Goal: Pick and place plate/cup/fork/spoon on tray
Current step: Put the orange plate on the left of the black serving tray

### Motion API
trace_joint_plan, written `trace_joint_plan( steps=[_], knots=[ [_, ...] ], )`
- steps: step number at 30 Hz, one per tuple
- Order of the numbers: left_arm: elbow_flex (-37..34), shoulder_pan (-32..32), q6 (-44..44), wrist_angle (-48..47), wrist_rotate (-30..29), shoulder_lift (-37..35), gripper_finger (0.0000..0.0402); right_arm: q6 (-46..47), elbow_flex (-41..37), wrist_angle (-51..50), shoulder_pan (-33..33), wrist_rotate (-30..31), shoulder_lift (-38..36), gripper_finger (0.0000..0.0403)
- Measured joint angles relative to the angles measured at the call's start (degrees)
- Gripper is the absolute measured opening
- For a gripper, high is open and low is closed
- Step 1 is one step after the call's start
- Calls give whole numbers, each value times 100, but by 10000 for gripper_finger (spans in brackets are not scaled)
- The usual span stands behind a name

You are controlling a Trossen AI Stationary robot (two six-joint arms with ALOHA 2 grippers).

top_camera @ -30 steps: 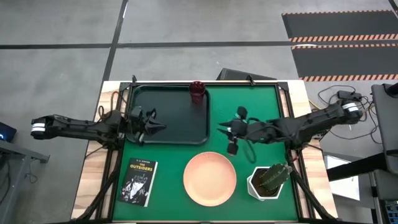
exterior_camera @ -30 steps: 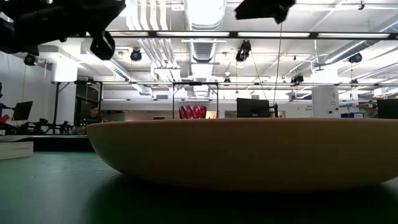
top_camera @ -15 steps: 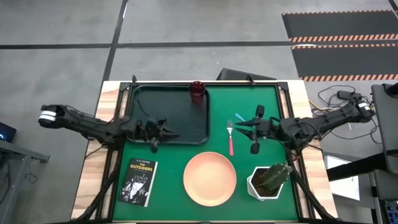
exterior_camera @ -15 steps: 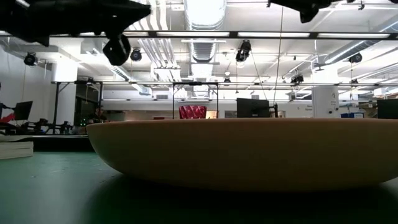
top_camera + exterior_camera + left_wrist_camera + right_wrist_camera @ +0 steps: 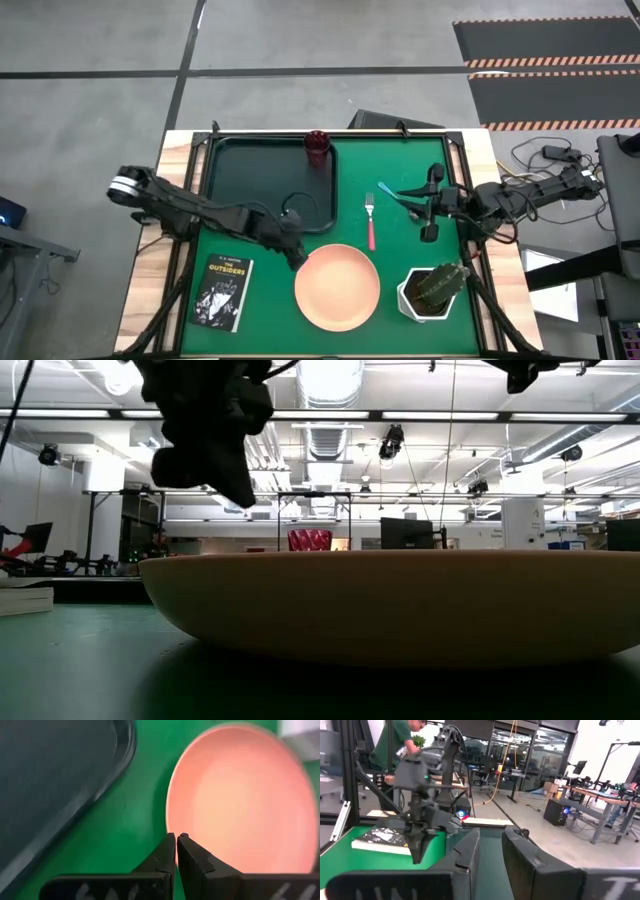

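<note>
The peach-orange plate rests on the green mat at the near middle and fills the low view. My left gripper is shut and hangs just above the plate's far-left rim, clear of it in the low view. The dark tray lies at the far left, with the maroon cup standing in its far right corner. The pink-handled fork and the teal-handled spoon lie on the mat right of the tray. My right gripper is slightly open and empty, held level above the spoon's right end.
A book lies at the near left. A white pot with a cactus stands at the near right, beside the plate. People stand in the room beyond the table. My left arm shows in the right wrist view.
My left gripper has gone from above the tray's left part toward the table's right and near edges and down, to the plate's far-left rim. My right gripper has drawn back toward the table's right edge, uncovering the fork and the spoon's handle.
</note>
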Motion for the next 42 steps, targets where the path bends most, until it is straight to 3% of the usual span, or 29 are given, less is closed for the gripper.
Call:
trace_joint_plan(
  steps=[7, 13, 25, 32, 36, 42],
  knots=[
    [835, -340, -692, -520, 30, 657, 0, -76, -2, -301, 0, 0, -219, 74],
    [725, -407, -1265, -368, -173, 948, 0, -187, 0, -292, 0, 0, -210, 68],
    [652, -360, -1209, -371, -388, 1066, 6, 173, 39, -298, 0, -48, -209, 75],
    [598, -351, -1102, -319, -450, 1088, 83, 268, 37, -297, 0, -65, -183, 68],
    [486, -351, -1141, -241, -768, 1088, 135, 272, 37, -303, 0, -66, -164, 68],
    [62, -351, -1142, 724, -798, 1088, 170, 268, 37, -301, 0, -66, -164, 68]
  ],
)
